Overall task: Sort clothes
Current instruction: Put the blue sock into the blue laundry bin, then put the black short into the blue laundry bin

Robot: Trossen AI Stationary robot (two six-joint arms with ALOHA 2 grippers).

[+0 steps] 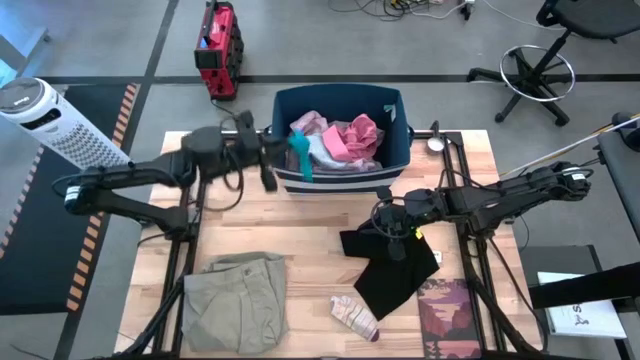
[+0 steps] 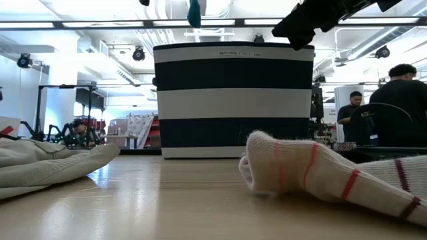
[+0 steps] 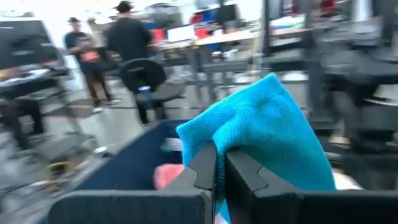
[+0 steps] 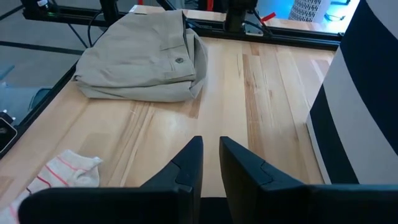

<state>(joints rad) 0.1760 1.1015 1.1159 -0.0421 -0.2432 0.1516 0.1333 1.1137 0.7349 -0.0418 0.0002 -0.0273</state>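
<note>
My left gripper [image 1: 285,148] reaches level from the table's left over the left rim of the navy striped bin [image 1: 392,150] and is shut on a small teal piece [image 1: 301,155]. The same teal piece [image 3: 267,124] drapes past the fingers in the left wrist view. Pink and pale clothes [image 1: 345,138] lie in the bin. Above the black garment [image 1: 395,270] my right gripper [image 4: 211,155] hovers with a narrow gap between its fingers and nothing in it. Khaki trousers [image 1: 235,300] and a striped sock [image 1: 355,316] lie flat on the table. My left gripper pinches a bunched part of the teal piece [image 3: 233,146] between its two fingers. The fingers come level from the table's left. The cloth folds over the fingertips and hangs slack below them, lifted clear, above the bin's left side [image 1: 283,175].
A dark red patterned booklet [image 1: 450,312] lies at the near right edge. The bin stands at the far middle of the table [image 1: 300,230]. People and desks show in the room beyond. A white fan [image 1: 45,120] stands off the table's left.
</note>
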